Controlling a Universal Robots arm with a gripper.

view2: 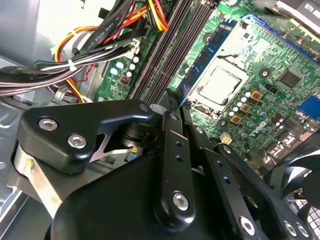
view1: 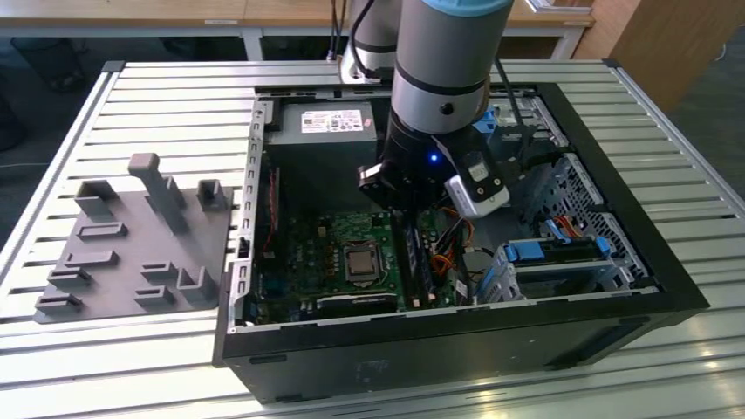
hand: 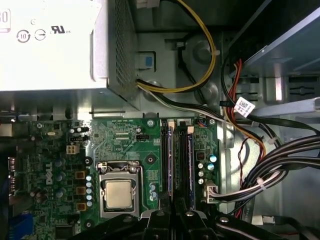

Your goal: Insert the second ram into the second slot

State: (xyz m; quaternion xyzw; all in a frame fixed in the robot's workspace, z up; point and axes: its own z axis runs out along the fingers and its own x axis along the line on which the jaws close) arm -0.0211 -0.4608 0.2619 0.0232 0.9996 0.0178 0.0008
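Second wrist view | second ram (view2: 205,52) upright in a motherboard (view2: 272,50) slot right beside the CPU socket (view2: 220,85) | end effector (view2: 167,105) at one end of it, open or clamped: can't tell tbh

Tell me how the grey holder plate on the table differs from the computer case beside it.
The holder plate is grey, flat and low with upright pegs; the computer case is black, a deep open box. The gripper hangs inside the case, away from the plate. Both rest on the slatted table.
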